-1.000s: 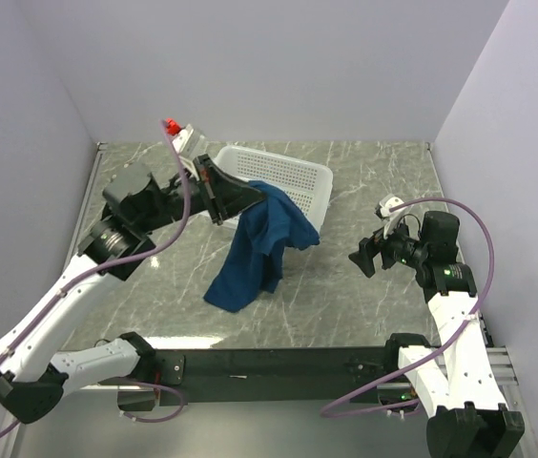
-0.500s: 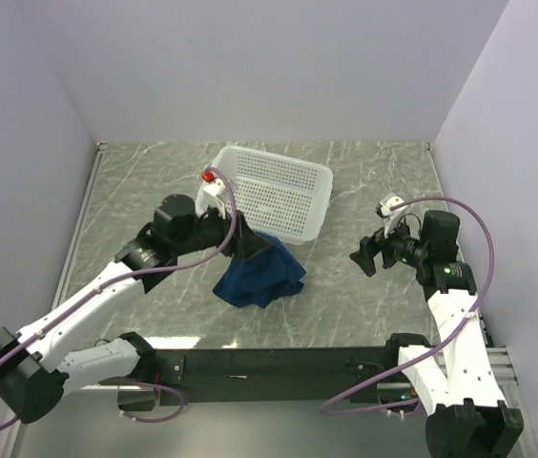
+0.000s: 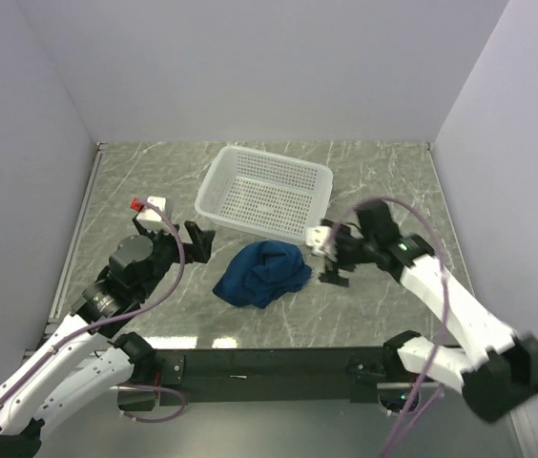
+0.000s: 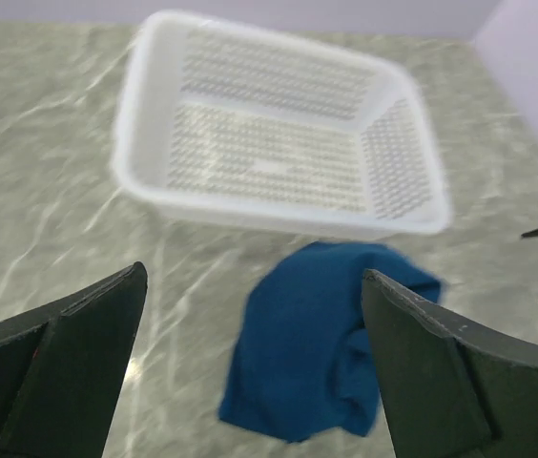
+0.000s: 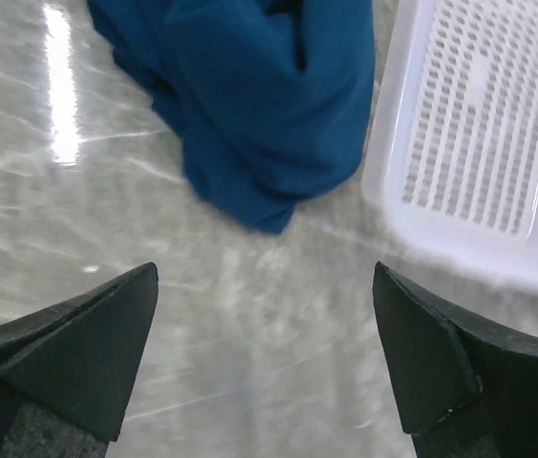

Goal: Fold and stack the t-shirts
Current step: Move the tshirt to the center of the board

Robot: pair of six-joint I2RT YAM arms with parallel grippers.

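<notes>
One dark blue t-shirt (image 3: 262, 272) lies in a crumpled heap on the marble table, just in front of the white mesh basket (image 3: 264, 196). My left gripper (image 3: 197, 240) hovers to the left of the heap, open and holding nothing. In the left wrist view the t-shirt (image 4: 321, 343) shows ahead between the spread fingers of the left gripper (image 4: 253, 273). My right gripper (image 3: 331, 256) hangs open just right of the heap. Its wrist view shows the t-shirt (image 5: 250, 95) beyond the right gripper (image 5: 265, 267), with bare table between the fingers. No print shows on the cloth.
The basket (image 4: 279, 215) stands with nothing in it at the back middle, its near wall close to the shirt; it also shows in the right wrist view, basket (image 5: 479, 143). Grey walls close the table on three sides. The black base rail (image 3: 269, 364) runs along the near edge.
The left gripper opened, dropped the shirt and drew back left. The shirt fell from hanging into a heap on the table. The right arm swung left to the heap.
</notes>
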